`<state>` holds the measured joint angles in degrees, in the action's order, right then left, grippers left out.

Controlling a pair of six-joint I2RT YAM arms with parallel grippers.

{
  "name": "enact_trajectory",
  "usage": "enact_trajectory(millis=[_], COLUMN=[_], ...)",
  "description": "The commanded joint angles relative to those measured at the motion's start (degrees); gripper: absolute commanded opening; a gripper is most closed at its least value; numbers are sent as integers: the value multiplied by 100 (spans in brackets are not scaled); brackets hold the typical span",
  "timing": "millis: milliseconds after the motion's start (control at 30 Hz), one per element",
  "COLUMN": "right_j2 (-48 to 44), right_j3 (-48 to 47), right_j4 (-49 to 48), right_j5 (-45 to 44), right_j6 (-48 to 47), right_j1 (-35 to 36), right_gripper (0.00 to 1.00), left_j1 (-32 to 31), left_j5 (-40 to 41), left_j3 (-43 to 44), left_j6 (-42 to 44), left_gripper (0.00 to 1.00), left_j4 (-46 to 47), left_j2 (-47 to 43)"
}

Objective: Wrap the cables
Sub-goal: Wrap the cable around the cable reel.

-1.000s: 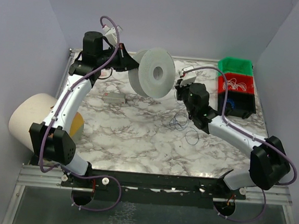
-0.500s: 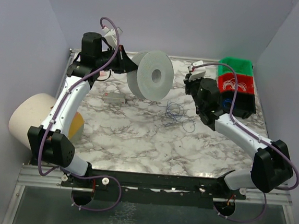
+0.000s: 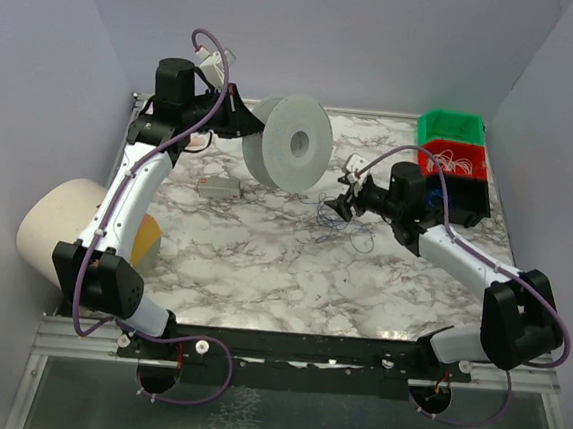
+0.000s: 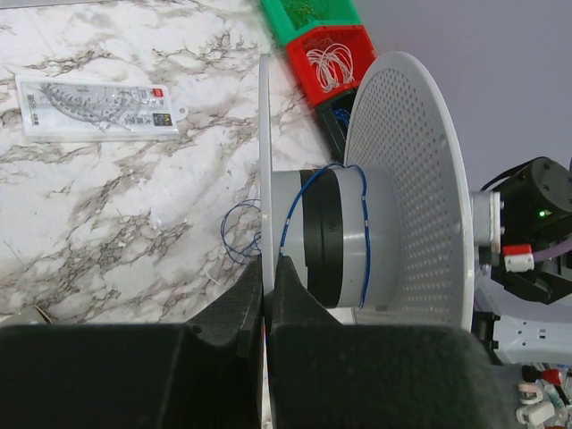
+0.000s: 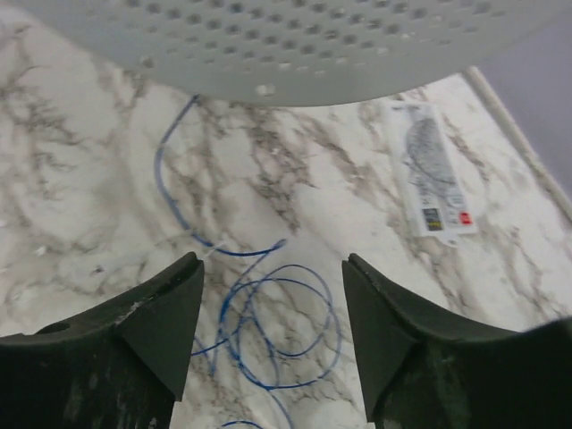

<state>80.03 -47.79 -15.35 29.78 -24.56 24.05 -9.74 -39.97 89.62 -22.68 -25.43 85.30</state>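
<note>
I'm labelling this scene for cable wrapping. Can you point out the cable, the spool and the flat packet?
cable [image 5: 259, 295], right wrist view, on its loose blue coils.
spool [image 3: 288, 170], top external view, lower face of its near flange.
flat packet [image 4: 98, 109], left wrist view, middle of its printed face.

marble desk [image 3: 262, 263] carries a flat white packet [image 3: 219, 188] at far left. green bin [image 3: 453, 126], red bin [image 3: 454, 161] and black bin [image 3: 463, 200] touch at far right. beige roll [image 3: 55, 222] at left edge.

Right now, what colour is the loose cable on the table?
Blue cable, clearest in the right wrist view.
</note>
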Motion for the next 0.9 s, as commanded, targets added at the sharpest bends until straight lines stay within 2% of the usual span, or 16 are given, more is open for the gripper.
enact_trajectory(millis=[0, 233, 533, 700, 800, 867], right_j2=[-88, 226, 712, 926, 1001, 1052], right_j3=[262, 142, 150, 257, 393, 370], right_j4=[208, 28, -543, -1323, -1868, -1960], right_j5=[1453, 1229, 408, -548, -1176, -1346], right_j6=[-824, -885, -888, -542, -453, -420], right_j1=[29, 221, 880, 1147, 1197, 1207], right_gripper=[68, 77, 79, 72, 72, 67], left_j1=[33, 33, 29, 24, 25, 25], left_j5=[-120, -163, -291, -348, -396, -405], left_j3=[268, 99, -98, -219, -264, -291], left_j6=[-78, -165, -271, -344, -393, -411], left_gripper=[0, 0, 0, 0, 0, 0], left_j4=[199, 319, 490, 597, 669, 694], left_j2=[-22, -69, -113, -166, -190, -203])
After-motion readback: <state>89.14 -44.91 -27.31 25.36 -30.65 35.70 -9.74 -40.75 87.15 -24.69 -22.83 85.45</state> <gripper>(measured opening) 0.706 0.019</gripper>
